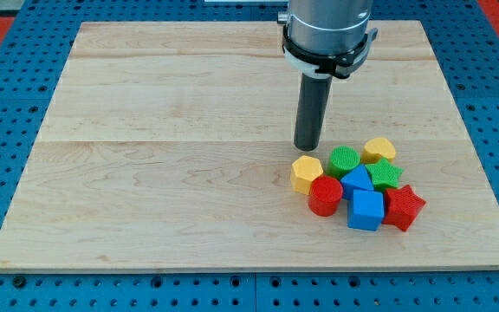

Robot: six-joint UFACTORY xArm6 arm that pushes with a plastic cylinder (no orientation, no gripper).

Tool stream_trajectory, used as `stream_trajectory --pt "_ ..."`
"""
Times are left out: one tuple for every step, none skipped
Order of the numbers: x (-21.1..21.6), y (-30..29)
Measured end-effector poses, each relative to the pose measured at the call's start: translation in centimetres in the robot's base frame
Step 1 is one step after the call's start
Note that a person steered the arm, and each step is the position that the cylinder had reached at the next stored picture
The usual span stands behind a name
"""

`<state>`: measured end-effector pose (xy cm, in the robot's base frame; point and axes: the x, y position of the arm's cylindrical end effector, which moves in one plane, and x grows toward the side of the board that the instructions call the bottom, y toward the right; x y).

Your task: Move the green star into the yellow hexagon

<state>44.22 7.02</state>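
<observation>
pushing a green star through a crowded cluster toward a yellow hexagon

looking down at a pale wooden board (189, 130) on a blue pegboard, i see all the blocks bunched together near the view's lower right. my tip (307, 147) rests on the board just above the cluster, close to the yellow hexagon (306, 173) and the green cylinder (344, 161). it is a bare rod with nothing to open or close, so it holds nothing and can only shove.

the green star (385, 174) sits on the view's right side of the cluster, below a yellow block (378, 150) whose shape i cannot quite read. between the star and the hexagon lie a blue block (356, 180) and the green cylinder. a red cylinder (325, 196) touches the hexagon's lower right, and a blue cube (366, 210) and a red star (404, 207) sit along the bottom.

i judge the star to be light, rigid and fairly slick on the wood, so it should slide easily but may spin off a push. its points give poor contact; i would press into a notch on its right side, from the view's right, expecting neighbours to be carried along.
</observation>
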Motion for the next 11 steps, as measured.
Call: stream_trajectory --pt "-5.6 1.5" --pt "-6.1 8.6" --pt "-3.7 15.4" --pt "1.3 19.4" --pt "5.2 19.4" --pt "6.5 15.1" --pt "7.0 15.3" --pt "8.2 9.5" --pt "8.2 10.1" --pt "4.9 9.3" --pt "4.8 1.9"
